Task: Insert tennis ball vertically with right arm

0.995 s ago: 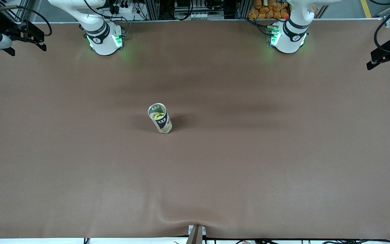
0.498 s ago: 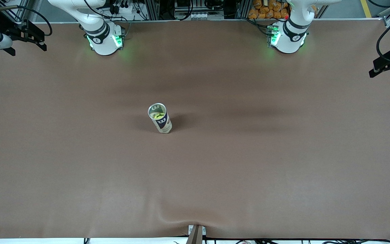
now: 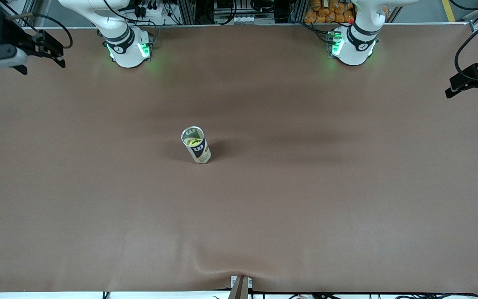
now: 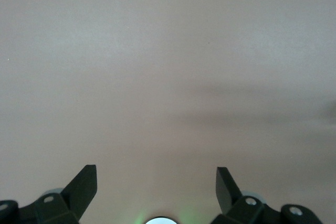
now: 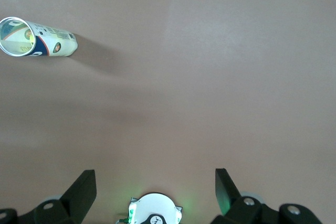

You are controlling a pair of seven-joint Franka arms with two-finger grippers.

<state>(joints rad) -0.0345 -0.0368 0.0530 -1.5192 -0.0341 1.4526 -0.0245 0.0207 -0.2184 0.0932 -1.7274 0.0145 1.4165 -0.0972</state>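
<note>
You see two white arms with dark grey joint bands and green-lit bases. The right gripper (image 3: 52,52) is black, with a small blue light and a grey plate; the left gripper (image 3: 469,85) is black, trailing a looped black cable.

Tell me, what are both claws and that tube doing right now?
Right gripper open, empty, at its table end. Left gripper open, empty, waiting. Tube upright mid-table, ball inside. Nothing blocking.

a tennis ball can (image 3: 196,145) stands upright mid-desk (image 3: 305,199), a ball (image 3: 192,141) inside it, somewhat toward the right arm's end.
</note>
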